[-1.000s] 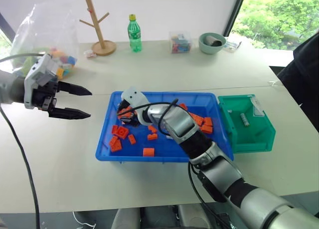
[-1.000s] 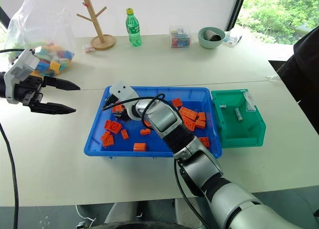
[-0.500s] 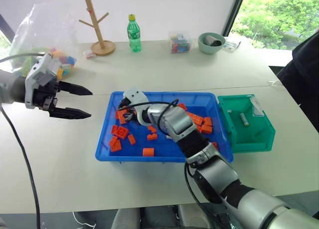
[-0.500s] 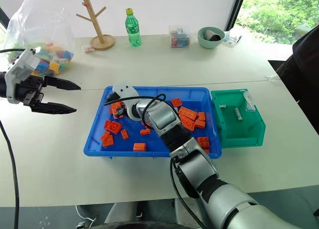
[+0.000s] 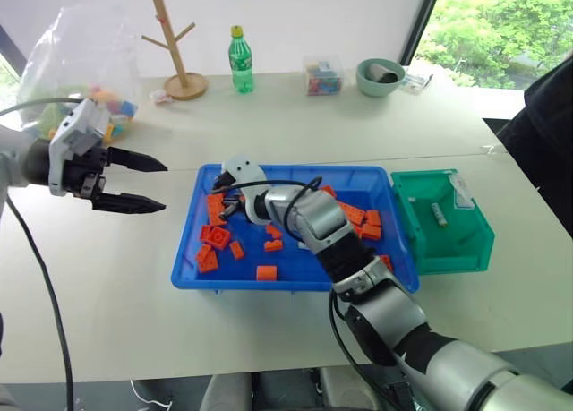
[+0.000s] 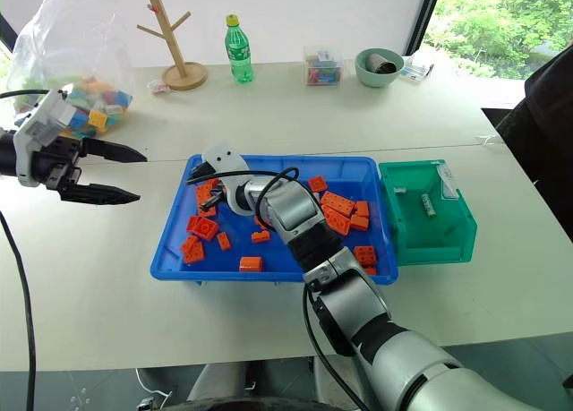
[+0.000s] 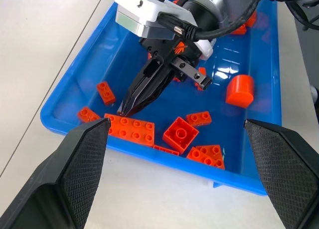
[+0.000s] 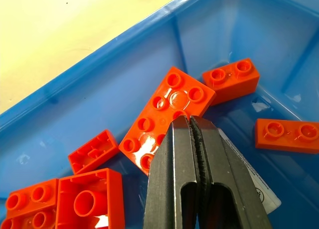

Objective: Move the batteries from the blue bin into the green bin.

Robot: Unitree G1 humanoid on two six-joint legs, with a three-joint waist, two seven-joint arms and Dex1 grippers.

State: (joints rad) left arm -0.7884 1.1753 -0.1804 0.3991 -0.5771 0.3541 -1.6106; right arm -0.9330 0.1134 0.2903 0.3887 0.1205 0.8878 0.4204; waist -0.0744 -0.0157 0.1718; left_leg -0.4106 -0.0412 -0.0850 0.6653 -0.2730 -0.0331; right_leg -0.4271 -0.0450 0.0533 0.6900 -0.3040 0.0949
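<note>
A battery (image 5: 439, 214) already lies in the green bin (image 5: 474, 250), with maybe a second by its far wall. The right gripper (image 7: 124, 108) is pinched shut, tips down among bricks (image 7: 130, 129) in the blue bin (image 5: 295, 281); whether it holds a battery is hidden. The left gripper (image 5: 148, 184) hangs open and empty beside the blue bin

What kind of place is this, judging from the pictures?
Probably an indoor lab or office by a window: a long pale table carries sorting bins, a bag of toy bricks and a wooden peg stand, with green trees outside the glass.
</note>
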